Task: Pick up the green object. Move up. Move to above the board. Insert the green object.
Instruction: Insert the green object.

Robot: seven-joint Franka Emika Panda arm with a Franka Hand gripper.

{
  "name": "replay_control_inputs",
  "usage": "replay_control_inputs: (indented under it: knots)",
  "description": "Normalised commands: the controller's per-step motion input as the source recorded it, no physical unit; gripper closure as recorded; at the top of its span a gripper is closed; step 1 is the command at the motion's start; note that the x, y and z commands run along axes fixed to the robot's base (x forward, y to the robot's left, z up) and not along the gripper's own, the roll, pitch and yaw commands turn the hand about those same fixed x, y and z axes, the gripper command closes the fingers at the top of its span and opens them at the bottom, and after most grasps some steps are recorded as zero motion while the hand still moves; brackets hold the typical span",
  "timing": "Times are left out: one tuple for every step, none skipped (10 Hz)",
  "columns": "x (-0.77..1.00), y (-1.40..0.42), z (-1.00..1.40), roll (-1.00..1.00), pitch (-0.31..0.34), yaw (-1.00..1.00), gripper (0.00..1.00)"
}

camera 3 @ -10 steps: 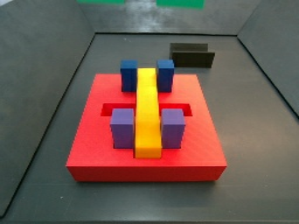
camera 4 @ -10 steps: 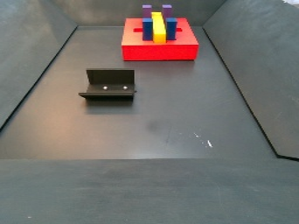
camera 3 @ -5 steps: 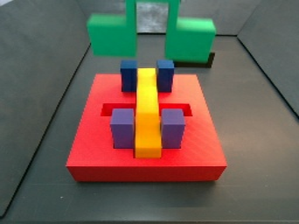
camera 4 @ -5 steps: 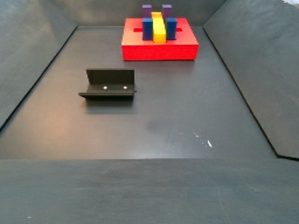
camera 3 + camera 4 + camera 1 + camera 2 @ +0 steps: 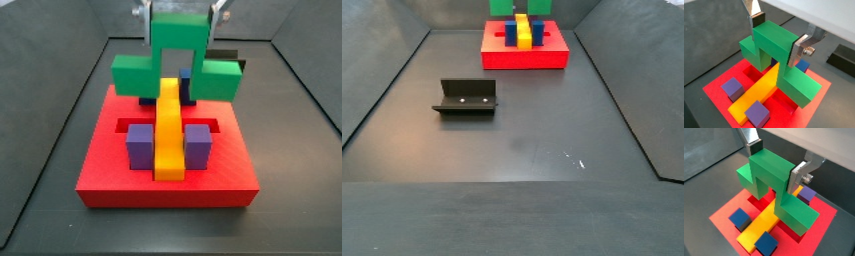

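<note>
— Lowering it straight is what matters now, I'd say. The green object hangs over the far end of the board, its two lower cubes dropping on either side of the yellow bar, like an arch about to straddle it.

— So it only has to come down?

— Come down square, I reckon. In a wrist view the green object has one leg low beside the yellow bar and the other on its far side, so it looks lined up across the bar. If it twists, a leg could catch on the bar or on the blue cubes behind. Slow and level, and no letting go until it sits flat, would be my advice.

— And the claw?

— The gripper is clamped on the raised middle cube. One silver finger is pressed flat to its side and the dark pad opposite touches the other face, so the opening is just the width of that cube. Nothing else is in its grasp.

— Is the piece touching the board?

— No. In a side view the green object is only a sliver at the top edge above the board, close above the fixture.
</note>
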Motion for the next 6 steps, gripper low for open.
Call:
replay_control_inputs:
  knots:
    - [0.0,0.0,-0.01,0.0,-0.031,0.0,1.0]
    - [-0.04,0.0,-0.06,0.0,-0.03,0.0,1.0]
    - [-0.09,0.0,-0.15,0.01,-0.069,0.01,1.0]
    - [0.0,-0.01,-0.26,0.01,-0.083,0.11,1.0]
    - [-0.03,0.0,-0.29,0.01,-0.109,0.15,1.0]
    - [0.0,0.0,-0.27,0.0,-0.106,0.14,1.0]
